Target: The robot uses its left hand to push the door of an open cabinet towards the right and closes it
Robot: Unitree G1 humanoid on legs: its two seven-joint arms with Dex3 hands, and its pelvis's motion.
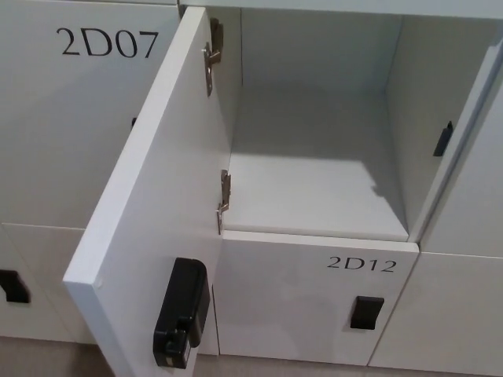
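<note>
White door [149, 196] with black lock [181, 314]; silver hinges [212, 55].

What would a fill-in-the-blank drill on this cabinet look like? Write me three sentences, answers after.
The open door is hinged on the compartment's ____ side.
The closed door below the open compartment is labelled ____.
The black lock housing on the open door sits near its ____ edge.
Answers: left; 2D12; free

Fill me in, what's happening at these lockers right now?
Nothing is handling anything yet: neither robot hand is in view. The cabinet door stands wide open, swung out to the left on its two hinges, with the black latch on its inner face. The compartment behind it looks empty. The lockers marked 2D07 and 2D12 are shut. The push to the right has not started.
</note>
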